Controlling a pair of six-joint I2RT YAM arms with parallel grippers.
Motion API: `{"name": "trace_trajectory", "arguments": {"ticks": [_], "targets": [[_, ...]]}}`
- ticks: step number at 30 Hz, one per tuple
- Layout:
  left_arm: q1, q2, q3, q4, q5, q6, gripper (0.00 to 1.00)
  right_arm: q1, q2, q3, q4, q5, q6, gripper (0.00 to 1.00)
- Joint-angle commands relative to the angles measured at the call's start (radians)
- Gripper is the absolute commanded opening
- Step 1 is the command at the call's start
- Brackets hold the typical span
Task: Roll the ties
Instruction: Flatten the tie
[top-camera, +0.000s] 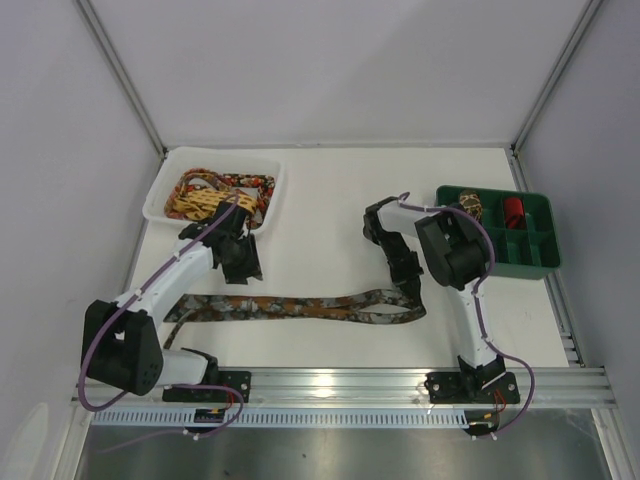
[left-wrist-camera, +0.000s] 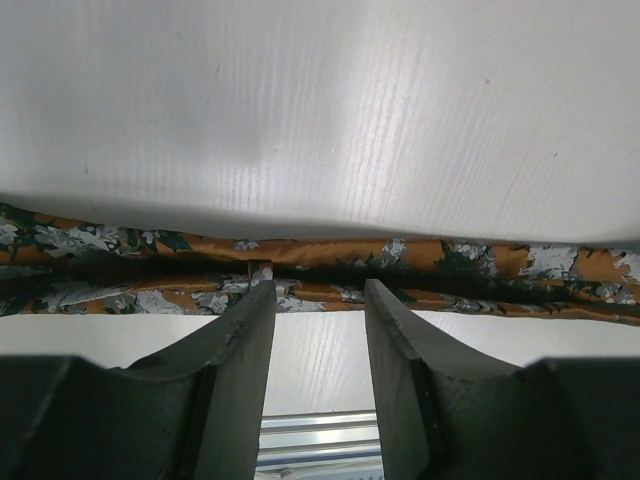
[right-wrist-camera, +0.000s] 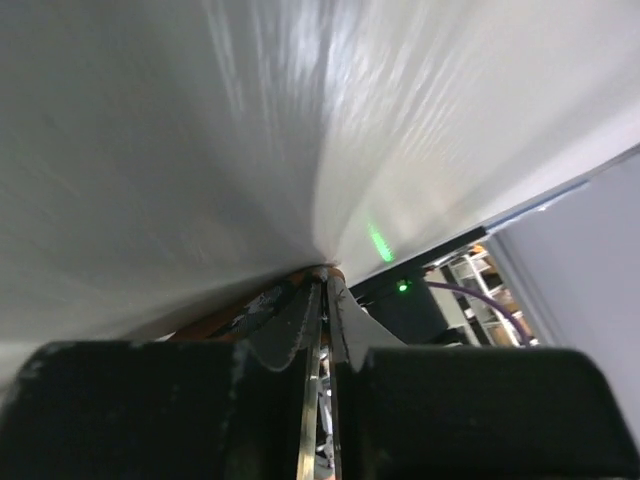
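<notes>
- The tie (top-camera: 290, 306) I'm working lies flat on the worktop (top-camera: 320, 200). Its long axis runs left to right, roughly parallel to the near edge, and it is folded back on itself at the right-hand end.
- My right tool (top-camera: 410, 290) sits at that folded end, so it is the nearer arm for starting a coil. From its wrist camera, the right tool (right-wrist-camera: 325, 280) has its jaws all but closed, with only a sliver between them. Brown-orange fabric (right-wrist-camera: 262, 305) bunches at the tips, but I cannot tell whether it is actually pinched.
- My left tool (top-camera: 240, 268) is over the left-middle of the strip, on its far side. In its own view, the left tool (left-wrist-camera: 315, 290) stands about half open and holds nothing. The tie (left-wrist-camera: 450, 262) crosses just past the fingertips, and the fingertips hover above it without touching.
- The two left fingers are spaced along the tie's length, not across its width. I judge that tool better placed to pin the strip down than to pinch it.
- I expect the roll to travel leftward from the folded end — towards the left tool.
</notes>
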Motion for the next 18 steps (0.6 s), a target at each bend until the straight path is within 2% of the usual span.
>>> {"name": "trace_trajectory", "arguments": {"ticks": [1, 2, 4, 5, 8, 10, 11, 15, 18], "targets": [[-0.030, 0.029, 0.048, -0.008, 0.017, 0.023, 0.47, -0.003, 0.066, 0.043, -0.072, 0.101, -0.017, 0.10], [-0.033, 0.037, 0.050, -0.009, 0.014, 0.023, 0.47, -0.005, 0.072, 0.047, -0.067, 0.107, -0.018, 0.14], [-0.039, 0.040, 0.056, -0.013, 0.017, 0.022, 0.47, -0.012, 0.072, 0.055, -0.053, 0.128, -0.017, 0.31], [-0.040, 0.041, 0.057, -0.014, 0.017, 0.022, 0.47, -0.012, 0.062, 0.063, -0.055, 0.141, -0.001, 0.44], [-0.050, 0.037, 0.071, -0.031, 0.008, 0.032, 0.47, -0.011, 0.011, 0.107, -0.058, 0.168, 0.011, 0.63], [-0.054, 0.028, 0.074, -0.048, 0.001, 0.035, 0.48, -0.002, -0.023, 0.170, -0.075, 0.193, 0.019, 0.66], [-0.057, 0.015, 0.073, -0.051, 0.000, 0.035, 0.48, 0.004, -0.046, 0.188, -0.079, 0.205, 0.023, 0.72], [-0.070, -0.011, 0.070, -0.056, 0.018, 0.026, 0.50, 0.033, -0.179, 0.262, -0.095, 0.207, 0.040, 0.78], [-0.071, -0.020, 0.062, -0.033, 0.067, 0.014, 0.51, 0.050, -0.307, 0.258, -0.064, 0.198, 0.040, 0.94]]}}
